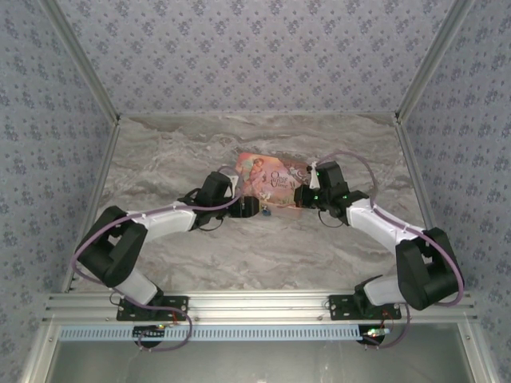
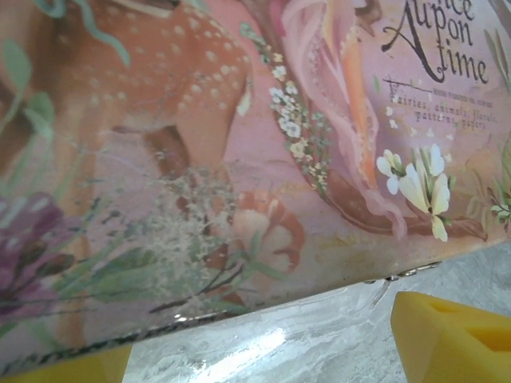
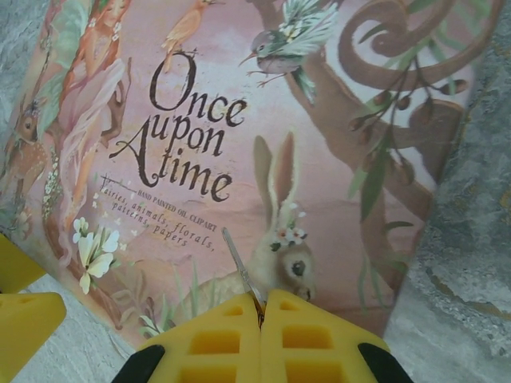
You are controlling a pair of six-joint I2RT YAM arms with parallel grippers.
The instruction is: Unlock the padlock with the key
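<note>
Yellow right gripper [image 3: 261,302] pressed shut on key [image 3: 239,267]. Thin shaft projecting ahead, slanted across lid of pink tin [image 3: 335,199]. Wide-spread, empty left gripper [image 2: 255,351] low at tin's near edge. Bluish speck at that edge in overhead view, between both grippers and nearer the left one: padlock [image 1: 266,212]. Keyhole direction too small to tell. Judged requirement: bring key tip leftward and toward the arm bases, align shaft with lock body, and steady padlock with left gripper.
</note>
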